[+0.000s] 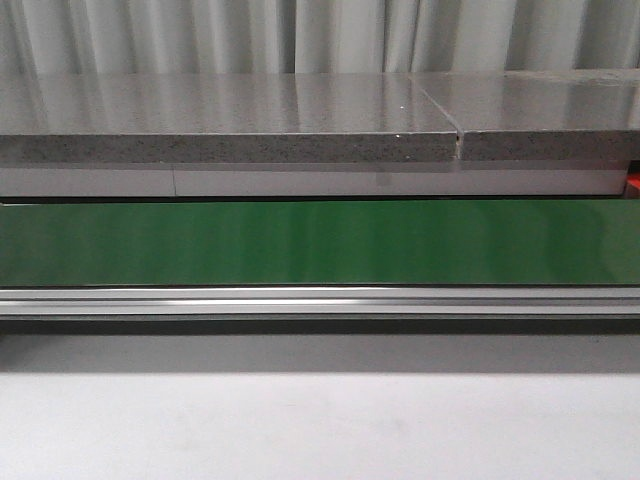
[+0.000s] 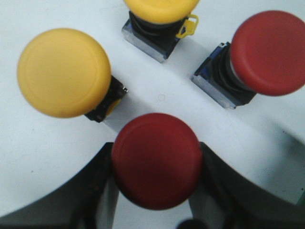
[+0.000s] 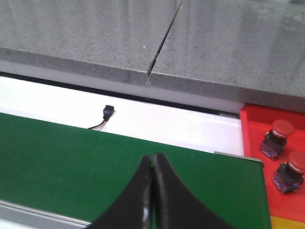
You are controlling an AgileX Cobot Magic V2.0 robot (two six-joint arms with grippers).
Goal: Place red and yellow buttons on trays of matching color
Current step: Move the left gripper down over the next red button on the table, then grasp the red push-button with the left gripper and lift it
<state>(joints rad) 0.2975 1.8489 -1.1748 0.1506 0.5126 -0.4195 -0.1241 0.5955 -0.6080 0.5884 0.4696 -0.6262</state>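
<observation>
left hand [image 2: 155, 191]: clamped on a red mushroom button [image 2: 156, 160], one finger [image 2: 90, 191] pressed to each side of the cap; button sits right between the fingertips.
yellow button, near [image 2: 64, 71]: just beyond the left hand, off to one side of the gripped red one; dark base touching the white desk [image 2: 43, 157], cap tilted.
yellow button, far [image 2: 159, 12]: further out from the left hand, cut off by the frame edge; clear base block and a yellow clip visible.
second red button [image 2: 269, 52]: beyond the left hand on the other side, lying tilted on the desk, clear base toward the middle. All three loose buttons apart from each other and from the gripped one.
right hand [image 3: 152, 191]: fingers closed tip to tip, nothing between them; hovering over the green conveyor belt [image 3: 71, 162].
red tray [image 3: 255, 143]: off to one side past the belt end, near the right hand; two red buttons on it, one [image 3: 276, 138] further out, one [image 3: 290, 171] nearer, both upright-ish, apart.
yellow strip [image 3: 288, 222]: below the red tray at the frame corner; can't tell if it's the yellow tray.
connector with wires [image 3: 107, 114]: on the white surface beyond the belt, ahead of the right hand.
granite slab [image 1: 230, 120]: behind the belt, seam in it.
front view: belt [image 1: 320, 240], aluminium rail [image 1: 320, 300]; no hands or buttons visible.
</observation>
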